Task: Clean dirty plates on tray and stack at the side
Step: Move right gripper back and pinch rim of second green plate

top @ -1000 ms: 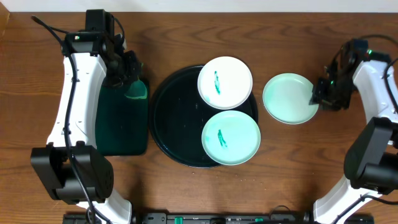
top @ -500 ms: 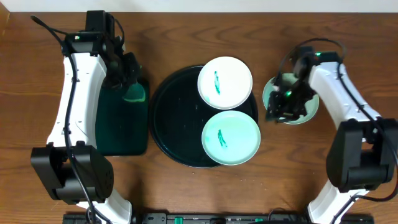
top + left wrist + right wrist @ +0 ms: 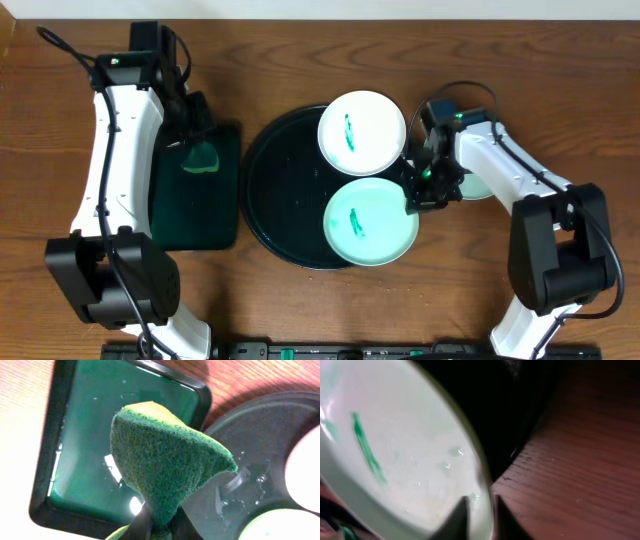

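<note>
Slipping is the main hazard: the large round glossy black tray [image 3: 280,190], frame centre, looks wet, and the right gripper [image 3: 480,500] sets narrow jaws astride the right rim of its lower small round mint-white plate [image 3: 371,221], firm contact not discernible, so a lift could tip it. That tray holds two teal-smeared plates, the upper plate [image 3: 362,133] just above the lower; a third plate [image 3: 472,188] lies on bare wood at right, half hidden. At left, the rectangular dark tray [image 3: 190,215] holds greenish water, above which the left gripper [image 3: 159,527] pinches a folded green sponge [image 3: 165,460].
</note>
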`<action>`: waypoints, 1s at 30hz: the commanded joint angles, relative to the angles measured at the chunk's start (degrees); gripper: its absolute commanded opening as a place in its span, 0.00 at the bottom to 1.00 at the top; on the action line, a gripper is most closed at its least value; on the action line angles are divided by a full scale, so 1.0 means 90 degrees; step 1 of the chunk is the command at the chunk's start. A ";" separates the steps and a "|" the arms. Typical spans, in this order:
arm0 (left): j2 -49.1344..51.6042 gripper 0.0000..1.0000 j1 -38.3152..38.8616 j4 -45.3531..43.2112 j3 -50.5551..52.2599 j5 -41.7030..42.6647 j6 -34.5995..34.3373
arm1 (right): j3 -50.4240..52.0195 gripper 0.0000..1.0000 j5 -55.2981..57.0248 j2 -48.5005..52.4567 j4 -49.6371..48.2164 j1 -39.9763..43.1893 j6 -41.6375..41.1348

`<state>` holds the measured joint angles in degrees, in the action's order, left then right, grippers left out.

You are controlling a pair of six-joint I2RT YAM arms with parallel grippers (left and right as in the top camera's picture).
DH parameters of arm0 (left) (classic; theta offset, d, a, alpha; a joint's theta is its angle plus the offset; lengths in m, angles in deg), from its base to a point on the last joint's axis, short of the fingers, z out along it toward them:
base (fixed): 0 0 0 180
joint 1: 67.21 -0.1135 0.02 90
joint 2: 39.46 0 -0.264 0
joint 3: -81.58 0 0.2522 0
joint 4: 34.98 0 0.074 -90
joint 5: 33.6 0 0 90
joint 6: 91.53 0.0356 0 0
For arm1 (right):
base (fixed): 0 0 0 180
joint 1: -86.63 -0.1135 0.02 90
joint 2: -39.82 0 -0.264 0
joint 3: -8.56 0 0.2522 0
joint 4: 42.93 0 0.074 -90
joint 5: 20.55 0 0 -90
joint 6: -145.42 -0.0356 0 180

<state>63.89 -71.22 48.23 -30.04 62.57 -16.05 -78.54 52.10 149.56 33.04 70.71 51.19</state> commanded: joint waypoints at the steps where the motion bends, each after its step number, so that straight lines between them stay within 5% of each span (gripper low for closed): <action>1: 0.0007 0.07 -0.0153 0.0041 0.0078 -0.0216 0.0165 | 0.0034 0.01 0.0279 -0.0036 -0.0046 -0.0219 -0.0223; 9: 0.0007 0.07 -0.0253 0.0068 0.0194 -0.0262 0.0155 | -0.0512 0.01 0.0255 -0.0039 -0.0036 -0.0986 -0.0816; 17: 0.0007 0.07 -0.0226 0.0061 0.0197 -0.0262 0.0153 | -0.0690 0.01 0.1506 0.0182 -0.1741 -0.2278 -0.3262; 30: 0.0007 0.07 -0.0019 -0.0223 0.0668 0.0806 0.0104 | -0.0690 0.01 0.1282 0.0971 -0.2793 -0.2385 -0.3604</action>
<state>63.89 -72.88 47.16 -26.39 64.85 -15.18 -84.03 65.00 156.22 8.78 47.63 20.76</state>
